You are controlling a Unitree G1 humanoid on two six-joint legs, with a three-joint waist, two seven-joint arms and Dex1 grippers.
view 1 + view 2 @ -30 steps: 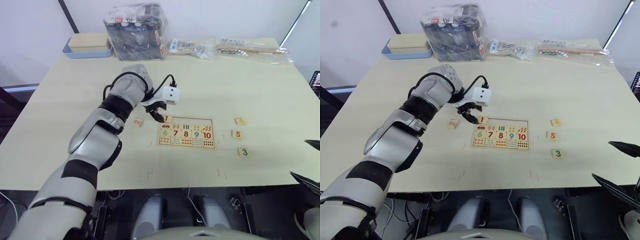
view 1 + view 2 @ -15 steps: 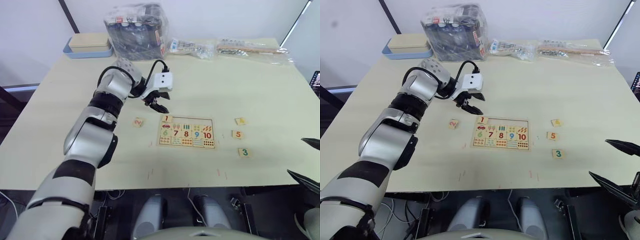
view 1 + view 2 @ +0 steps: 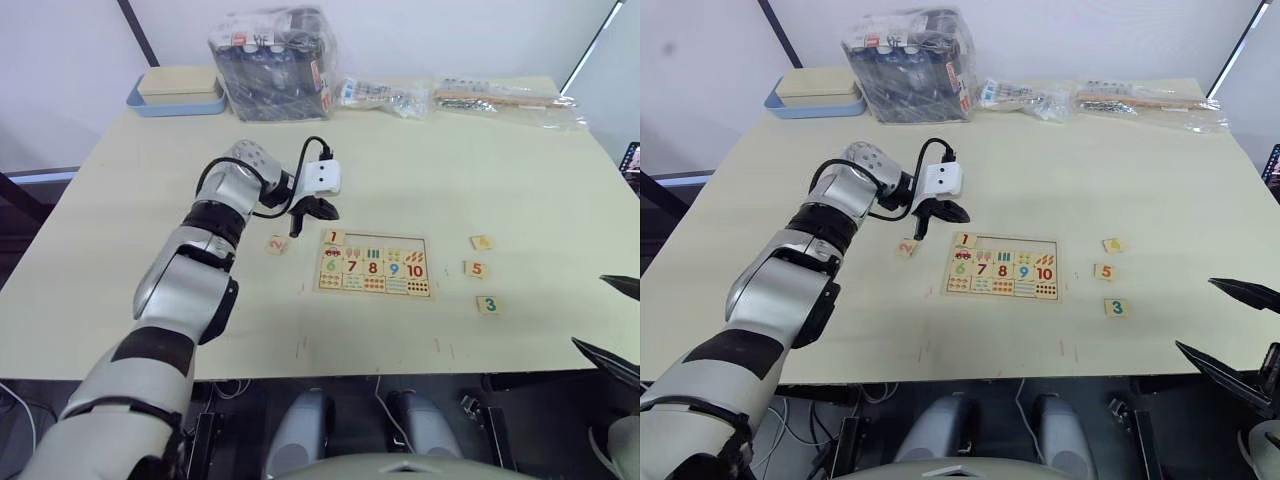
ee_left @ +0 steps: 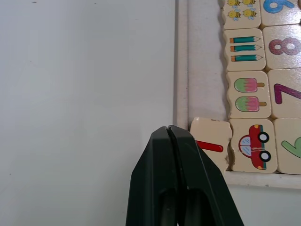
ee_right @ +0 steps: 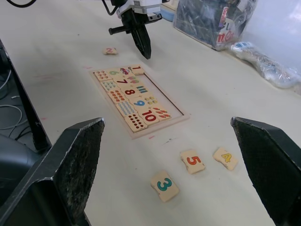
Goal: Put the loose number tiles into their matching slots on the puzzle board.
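The board is lying flat near the middle of the table, with tiles 6 to 10 and the picture tiles seated in its lower rows. Tile 1 is resting in the leftmost slot of the top row, slightly askew, its edge overlapping the board's rim in the left wrist view; the rest of that row is being left bare. Tile 2 is lying on the table just left of the board. Tiles 4, 5 and 3 are lying apart from one another to the right of the board, 4 farthest from the robot and 3 nearest. The left gripper is being held above the table between tile 2 and the board's top-left corner, its fingers pressed together on nothing and pointing down toward tile 1. The right gripper is being held well up at the table's near right edge, well apart from the tiles, its fingers spread wide and empty. At the far edge of the table, a tray and several plastic-wrapped packs are lying.
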